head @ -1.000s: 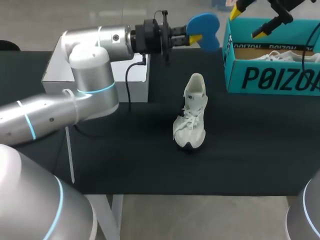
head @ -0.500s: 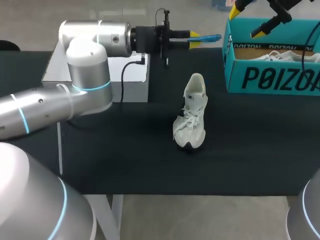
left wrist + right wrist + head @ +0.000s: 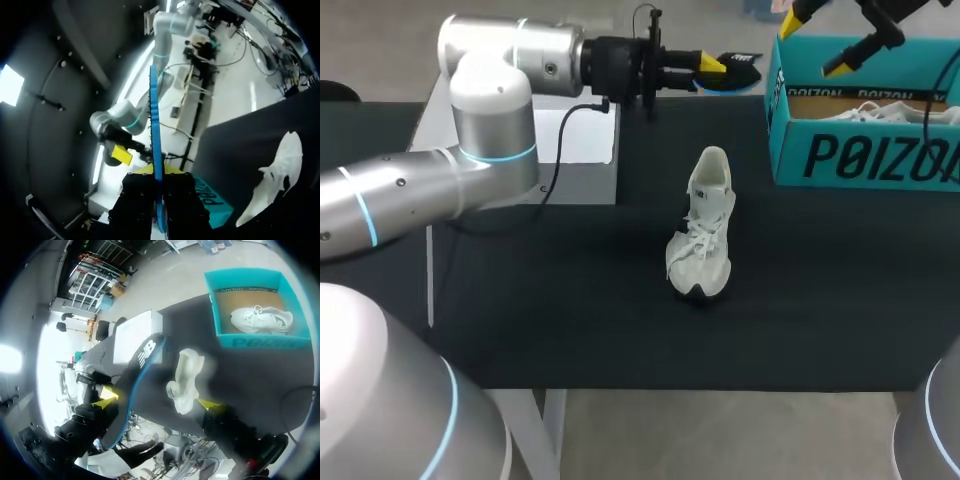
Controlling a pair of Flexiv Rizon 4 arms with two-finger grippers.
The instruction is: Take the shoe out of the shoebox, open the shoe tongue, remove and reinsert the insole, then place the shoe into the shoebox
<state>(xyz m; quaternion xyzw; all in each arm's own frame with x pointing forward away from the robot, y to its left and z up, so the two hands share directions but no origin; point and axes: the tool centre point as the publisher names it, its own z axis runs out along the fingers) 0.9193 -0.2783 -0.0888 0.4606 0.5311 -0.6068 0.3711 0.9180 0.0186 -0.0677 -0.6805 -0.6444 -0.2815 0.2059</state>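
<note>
Black table (image 3: 620,320). White shoe (image 3: 703,225) at centre, heel toward 12 o'clock, toe toward 6. Teal shoebox (image 3: 860,160) at 2 o'clock, second shoe (image 3: 865,112) inside.

Left gripper (image 3: 705,68) at 12 o'clock, fingers clamped on insole (image 3: 735,68); insole off table, well apart from shoe. Right gripper (image 3: 830,35) above shoebox, fingers spread, nothing held.

Judged step: reinsert insole.
- Match insole toe to shoe toe.
- Enter collar at slant, slide forward, press heel flat.
- Right gripper probably needed to steady shoe and hold tongue back.
- Risks: insole buckling, shoe tipping.
</note>
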